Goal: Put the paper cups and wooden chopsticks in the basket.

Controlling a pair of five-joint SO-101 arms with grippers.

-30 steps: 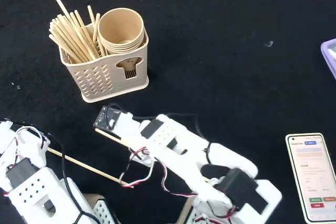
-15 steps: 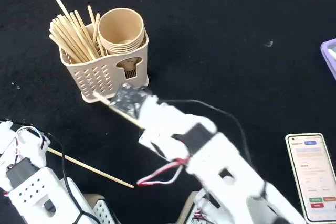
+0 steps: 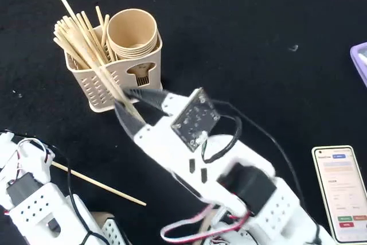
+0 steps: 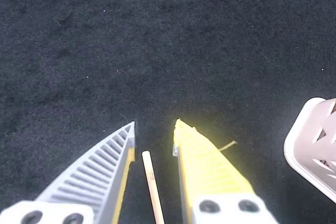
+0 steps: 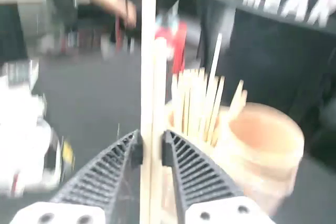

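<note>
Right gripper (image 5: 150, 142): jaws closed on two wooden chopsticks side by side, pinched partway along their length. The sticks rise above the jaws and stand tilted just beside the near wall of the basket (image 3: 114, 84).

Left gripper (image 4: 154, 132): jaws parted, low over the black surface. The tip of the loose chopstick (image 3: 97, 183) lies between them, ungripped. This stick lies flat near the near left corner of the surface.

Handling, as a judgement: a chopstick is very light and stiff, with smooth wood that can pivot or slip in a narrow pinch. A hold near mid-length should limit swing. Side load against the basket rim could snap it. Flat on the surface, it offers little height to grasp, so the jaws must reach the surface.

Appearance: pale, unfinished wood; slender and straight. The bundle of chopsticks (image 3: 77, 38) leans fanned in the basket's left compartment, and the stacked paper cups (image 3: 132, 30) sit beside it. The basket stands toward the far left corner.
</note>
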